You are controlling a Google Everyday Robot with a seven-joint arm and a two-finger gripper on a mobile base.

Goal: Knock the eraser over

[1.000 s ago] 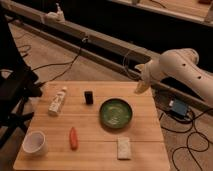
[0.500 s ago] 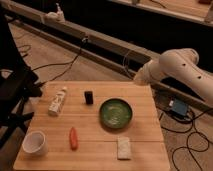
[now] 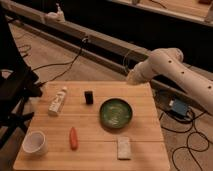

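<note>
The eraser (image 3: 89,96) is a small black block standing upright on the wooden table (image 3: 145,135), at the back middle, just left of the green bowl (image 3: 116,112). My white arm (image 3: 172,70) reaches in from the right. Its gripper (image 3: 132,76) hangs above the table's back right edge, up and to the right of the eraser and well apart from it, with the bowl's far rim below it.
A white bottle (image 3: 57,101) lies at the left. An orange carrot-like piece (image 3: 73,138) and a white cup (image 3: 35,143) sit at the front left. A pale pad (image 3: 123,147) lies in front of the bowl. Cables and a blue box (image 3: 177,107) lie on the floor at the right.
The arm's end has moved a little to the left, away from the table's back right corner. The objects on the table have not moved.
</note>
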